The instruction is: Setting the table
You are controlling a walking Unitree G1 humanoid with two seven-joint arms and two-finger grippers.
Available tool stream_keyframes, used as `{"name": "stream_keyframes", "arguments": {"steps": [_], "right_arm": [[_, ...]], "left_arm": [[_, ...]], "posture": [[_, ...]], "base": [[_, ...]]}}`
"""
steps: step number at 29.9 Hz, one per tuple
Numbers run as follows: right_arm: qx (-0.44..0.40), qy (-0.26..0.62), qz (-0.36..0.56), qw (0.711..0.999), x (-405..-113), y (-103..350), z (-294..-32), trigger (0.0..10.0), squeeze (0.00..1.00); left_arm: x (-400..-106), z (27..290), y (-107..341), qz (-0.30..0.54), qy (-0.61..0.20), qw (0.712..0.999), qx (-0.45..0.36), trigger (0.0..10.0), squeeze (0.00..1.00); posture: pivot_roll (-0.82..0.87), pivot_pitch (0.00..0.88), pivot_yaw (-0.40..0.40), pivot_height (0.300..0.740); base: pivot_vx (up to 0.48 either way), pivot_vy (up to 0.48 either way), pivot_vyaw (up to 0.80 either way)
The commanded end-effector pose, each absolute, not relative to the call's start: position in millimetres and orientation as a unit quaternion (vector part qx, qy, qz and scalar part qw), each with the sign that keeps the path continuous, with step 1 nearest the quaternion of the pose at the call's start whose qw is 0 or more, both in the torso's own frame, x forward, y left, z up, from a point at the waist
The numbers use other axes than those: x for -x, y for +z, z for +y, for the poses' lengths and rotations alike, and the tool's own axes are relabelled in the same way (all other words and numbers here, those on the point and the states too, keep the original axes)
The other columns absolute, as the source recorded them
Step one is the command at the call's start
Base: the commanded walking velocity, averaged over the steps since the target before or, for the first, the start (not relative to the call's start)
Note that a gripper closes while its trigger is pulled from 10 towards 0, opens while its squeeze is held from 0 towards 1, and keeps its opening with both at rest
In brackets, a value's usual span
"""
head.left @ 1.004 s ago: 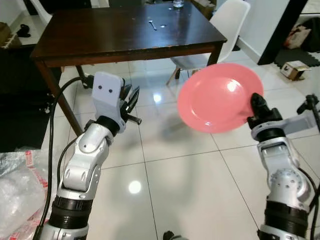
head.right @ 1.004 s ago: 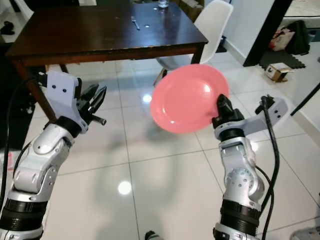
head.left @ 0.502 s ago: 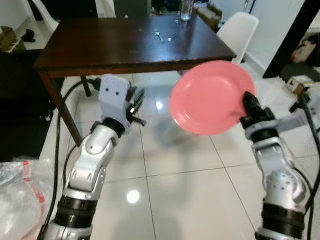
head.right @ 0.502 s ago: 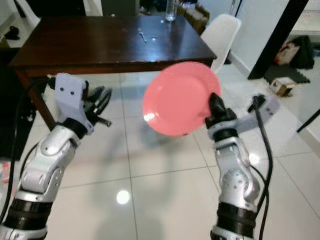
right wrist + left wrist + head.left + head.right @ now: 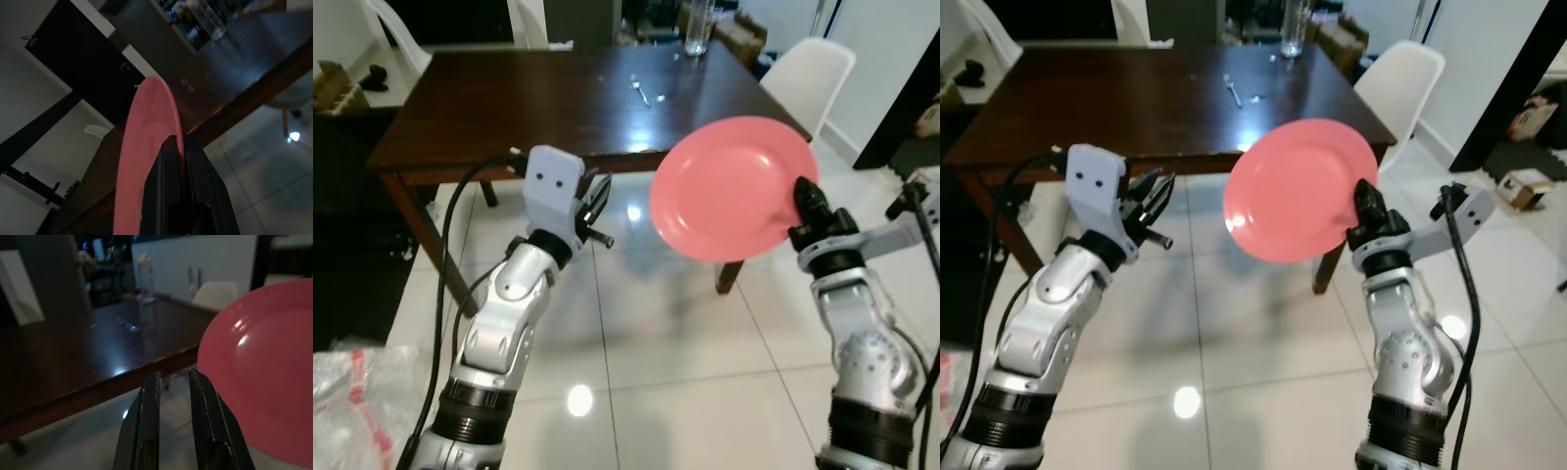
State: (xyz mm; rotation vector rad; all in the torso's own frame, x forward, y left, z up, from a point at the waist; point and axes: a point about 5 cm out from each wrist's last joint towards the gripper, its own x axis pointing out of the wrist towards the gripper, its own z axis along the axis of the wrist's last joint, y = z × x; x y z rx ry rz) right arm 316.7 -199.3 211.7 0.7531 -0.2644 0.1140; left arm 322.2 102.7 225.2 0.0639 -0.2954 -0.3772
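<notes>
The pink plate [image 5: 732, 188] is in the right half of the frame, held in the air on edge and tilted, its face turned toward the camera, in front of the near right corner of the dark wooden table [image 5: 509, 108]. The right gripper [image 5: 800, 195] is clamped on the plate's right rim; in the right wrist view both black fingers [image 5: 172, 166] press on the thin edge of the plate. The left gripper [image 5: 598, 199] is in the centre left of the frame, holding nothing, its fingers a little apart, pointing toward the table edge. On the table, in the upper part of the frame, lie a small piece of cutlery [image 5: 641, 93] and a clear glass [image 5: 696, 37] at the far edge. A white chair [image 5: 808, 83] stands at the upper right.

I judge the step to be carrying the plate to the table. The next move calls for coming nearer, then turning the plate flat and lowering it on a bare part of the tabletop before letting go.
</notes>
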Motion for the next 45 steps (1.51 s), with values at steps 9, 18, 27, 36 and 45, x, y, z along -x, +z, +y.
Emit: {"name": "stream_keyframes", "arguments": {"steps": [9, 18, 27, 36, 45], "right_arm": [[-0.366, 0.052, -0.132, 0.92, -315.6, 211.7, -202.0, 10.0, 0.0], [-0.367, 0.054, -0.132, 0.919, -315.5, 211.6, -200.9, 10.0, 0.0], [-0.356, 0.105, -0.127, 0.92, -313.7, 213.3, -188.3, 10.0, 0.0], [-0.373, 0.232, -0.083, 0.894, -319.1, 210.5, -141.1, 10.0, 0.0], [-0.382, 0.271, -0.054, 0.882, -321.4, 204.4, -118.5, 10.0, 0.0]], "left_arm": [[-320.6, 101.5, 222.6, -0.143, -0.189, 0.971, -0.033, 10.0, 0.0], [-320.4, 101.7, 222.5, -0.143, -0.188, 0.971, -0.034, 10.0, 0.0], [-319.9, 125.8, 207.4, -0.108, -0.142, 0.984, -0.028, 10.0, 0.0], [-294.8, 195.8, 185.6, -0.072, 0.005, 0.996, -0.059, 10.0, 0.0], [-285.1, 212.6, 186.8, -0.073, 0.063, 0.994, -0.045, 10.0, 0.0]], "posture": [[-0.04, 0.023, 0.08, 0.74], [-0.04, 0.026, 0.08, 0.74], [-0.03, 0.029, 0.07, 0.74], [0.07, 0.057, 0.001, 0.74], [0.08, 0.063, -0.01, 0.74]], "base": [[0.48, 0.0, 0.0], [0.48, 0.0, 0.0], [0.48, 0.0, 0.0], [0.48, 0.0, 0.0], [0.48, 0.0, 0.0]]}}
